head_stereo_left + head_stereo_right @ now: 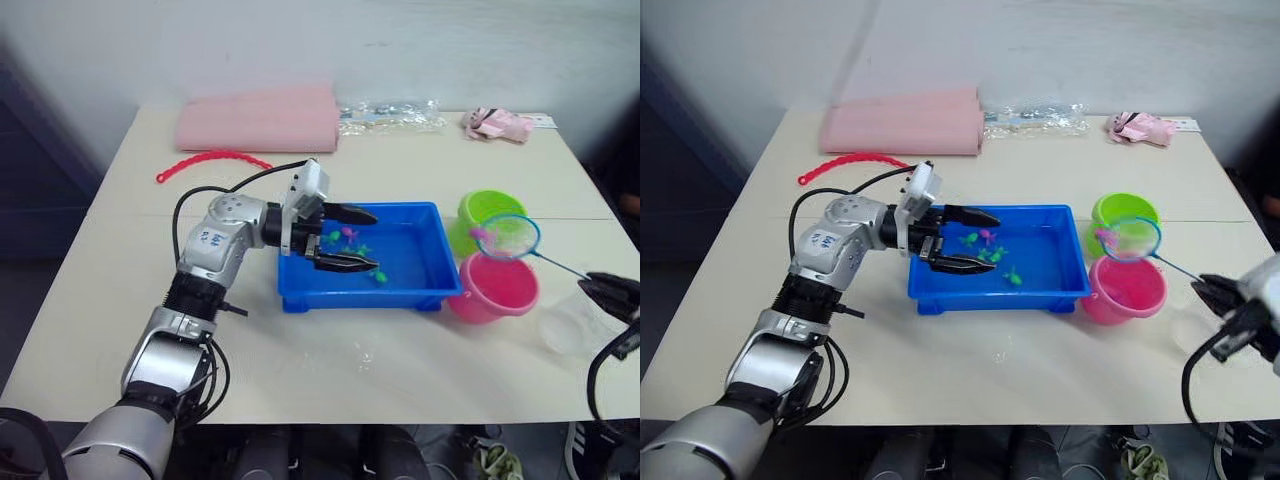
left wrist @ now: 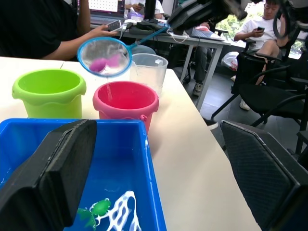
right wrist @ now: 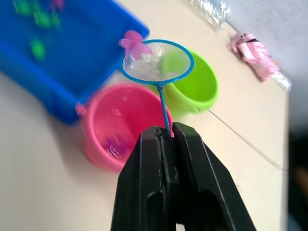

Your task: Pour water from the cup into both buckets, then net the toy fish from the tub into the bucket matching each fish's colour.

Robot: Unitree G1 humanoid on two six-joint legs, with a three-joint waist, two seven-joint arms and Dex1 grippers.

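Observation:
The blue tub (image 1: 360, 297) sits mid-table and holds water with several small green and pink toy fish (image 1: 350, 236). My left gripper (image 1: 372, 240) is open over the tub's left part, with nothing between its fingers. To the right stand the lime green bucket (image 1: 490, 210) and, nearer, the pink bucket (image 1: 495, 290). My right gripper (image 3: 171, 132) is shut on the thin handle of the net (image 1: 508, 236). The blue hoop hangs just above the two buckets with a pink fish (image 3: 134, 43) at its rim. The clear cup (image 1: 572, 325) stands upright beside the pink bucket.
A folded pink cloth (image 1: 258, 122), a red beaded strip (image 1: 210, 160), a clear plastic bag (image 1: 390, 115) and a pink soft toy (image 1: 497, 124) lie along the table's far side. Beyond the table's right edge, people (image 2: 43, 29) sit at desks.

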